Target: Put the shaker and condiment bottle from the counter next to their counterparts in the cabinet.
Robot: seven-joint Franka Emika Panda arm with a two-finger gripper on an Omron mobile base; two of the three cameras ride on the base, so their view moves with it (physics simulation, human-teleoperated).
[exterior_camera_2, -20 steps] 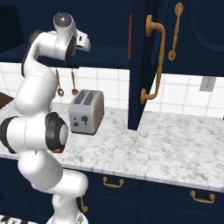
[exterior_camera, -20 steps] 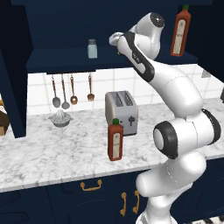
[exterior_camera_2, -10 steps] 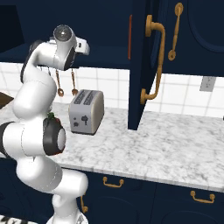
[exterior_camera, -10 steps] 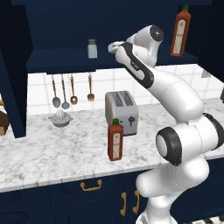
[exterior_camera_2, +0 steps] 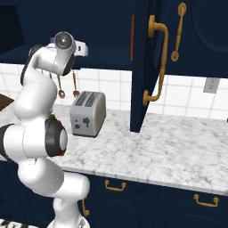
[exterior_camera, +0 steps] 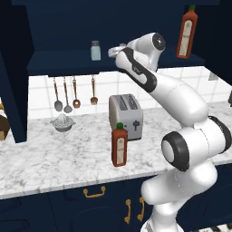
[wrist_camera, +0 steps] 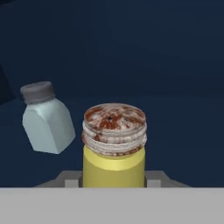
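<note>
The yellow shaker [wrist_camera: 113, 159], under a rust-stained grey cap, stands upright between my fingertips in the hand view, and my gripper [wrist_camera: 113, 180] is shut on it. My hand [exterior_camera: 116, 49] reaches into the navy cabinet [exterior_camera: 59, 61] at shelf height, just right of the pale blue-white shaker [exterior_camera: 95, 50] [wrist_camera: 46, 124]. The two shakers are apart. A red-orange condiment bottle [exterior_camera: 119, 145] with a green cap stands on the marbled counter [exterior_camera: 54, 158] in front of the toaster. Its counterpart bottle [exterior_camera: 187, 31] stands at the right end of the cabinet shelf.
A silver toaster [exterior_camera: 126, 111] [exterior_camera_2: 88, 113] sits on the counter below my hand. Utensils [exterior_camera: 74, 93] hang on the tiled wall and a juicer [exterior_camera: 63, 123] stands beneath them. An open navy cabinet door [exterior_camera_2: 144, 67] with brass handles hangs to the right of my arm.
My wrist has dropped lower and the hand has come down a little toward the shelf beside the pale shaker, still shut on the yellow shaker.
</note>
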